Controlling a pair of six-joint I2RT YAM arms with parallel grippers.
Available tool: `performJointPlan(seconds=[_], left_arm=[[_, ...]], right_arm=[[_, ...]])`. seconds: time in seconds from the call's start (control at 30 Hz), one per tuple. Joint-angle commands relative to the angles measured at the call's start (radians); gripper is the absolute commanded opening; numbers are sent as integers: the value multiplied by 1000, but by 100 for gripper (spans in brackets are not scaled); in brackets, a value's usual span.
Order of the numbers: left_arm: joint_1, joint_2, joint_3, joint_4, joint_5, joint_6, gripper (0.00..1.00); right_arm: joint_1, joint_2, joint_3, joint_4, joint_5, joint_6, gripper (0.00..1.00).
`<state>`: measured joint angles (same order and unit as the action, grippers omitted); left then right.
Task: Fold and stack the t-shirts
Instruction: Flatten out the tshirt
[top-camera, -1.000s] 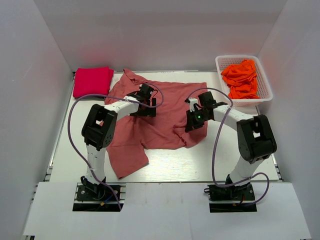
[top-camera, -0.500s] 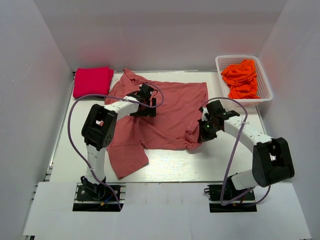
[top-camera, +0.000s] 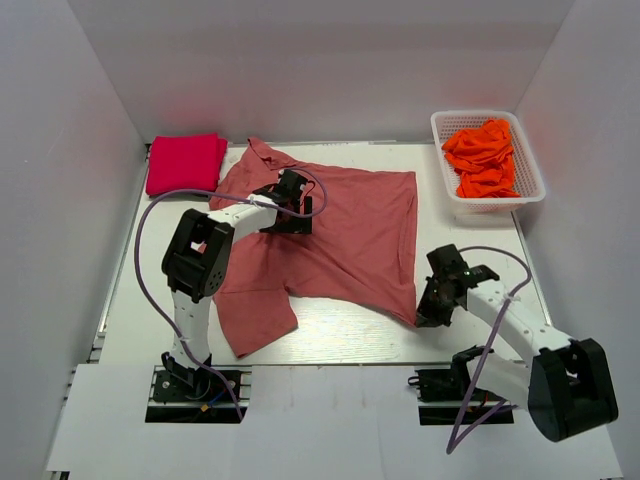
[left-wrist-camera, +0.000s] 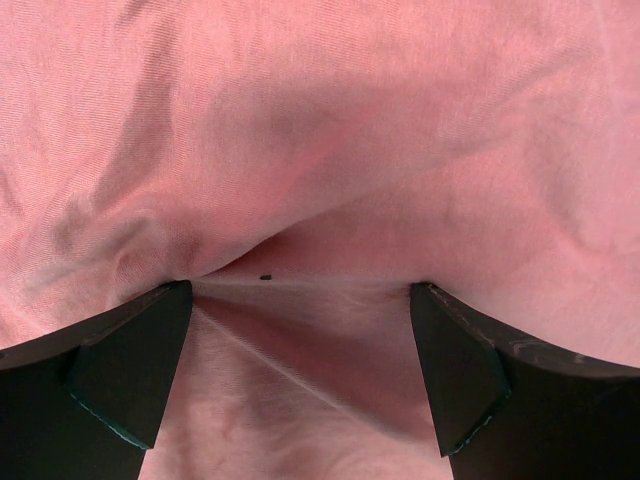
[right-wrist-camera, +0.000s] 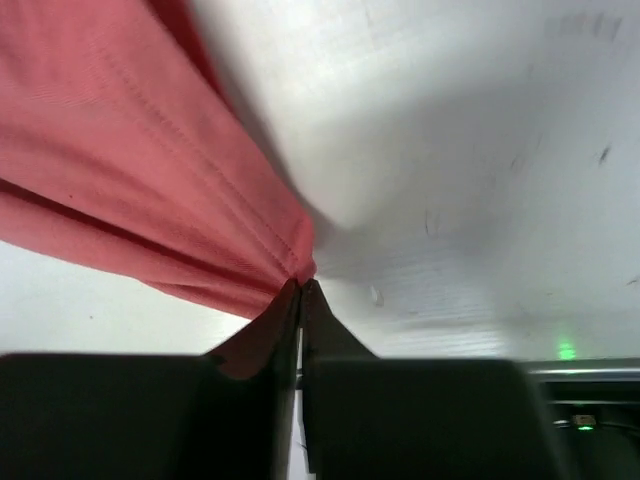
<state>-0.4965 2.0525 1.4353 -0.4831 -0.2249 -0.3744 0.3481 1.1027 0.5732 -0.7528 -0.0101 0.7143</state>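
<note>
Two flank salmon shirt (top-camera: 350, 220): crimson shirt (top-camera: 186, 163) left; orange shirts (top-camera: 482, 158), basket (top-camera: 455, 122) right.

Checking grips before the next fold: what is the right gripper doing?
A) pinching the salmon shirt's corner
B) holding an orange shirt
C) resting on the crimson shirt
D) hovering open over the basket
A: the right wrist view shows the right gripper shut on a bunched corner of the salmon shirt.

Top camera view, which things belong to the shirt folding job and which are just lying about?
Job:
dusty salmon-pink cotton t-shirt, spread out
folded crimson-pink t-shirt
crumpled bright orange t-shirts

Lying about:
white plastic mesh basket holding them
purple arm cables
</note>
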Motion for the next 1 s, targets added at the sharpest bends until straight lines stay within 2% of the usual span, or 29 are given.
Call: performJointPlan(seconds=[0.0, 0.03, 0.07, 0.13, 0.2, 0.23, 0.27, 0.37, 0.5, 0.6, 0.77, 0.97], left_arm=[[1, 29, -50, -54, 18, -3, 100], [1, 29, -59, -54, 18, -3, 100], [1, 29, -59, -54, 18, -3, 100], [1, 20, -59, -43, 18, -3, 100], [-8, 20, -59, -43, 18, -3, 100], [-8, 20, -59, -43, 18, -3, 100], [-8, 11, -59, -43, 18, -3, 100], [-8, -2, -59, -43, 27, -3, 100], [-8, -26, -59, -43, 27, -3, 100], [-8, -54, -49, -34, 50, 6, 100], [-8, -107, -16, -43, 59, 15, 100], [-8, -213, -25, -43, 47, 25, 100]], right_arm=[[5, -61, -70, -24, -54, 113, 12], [6, -98, -102, -4, -98, 113, 49], [3, -109, -114, 9, -116, 103, 90], [6, -130, -99, -11, -102, 79, 90], [3, -127, -41, -45, -23, 48, 90], [3, -121, 41, -74, 2, 18, 90], [3, -112, 69, -74, 72, 5, 90], [5, -63, 177, -27, 105, -71, 90], [6, 23, 254, 119, 21, -176, 90], [6, 146, 298, 217, -68, -203, 90], [3, 337, 344, 326, -73, -204, 90], [-1, 498, 413, 382, -82, -194, 90]])
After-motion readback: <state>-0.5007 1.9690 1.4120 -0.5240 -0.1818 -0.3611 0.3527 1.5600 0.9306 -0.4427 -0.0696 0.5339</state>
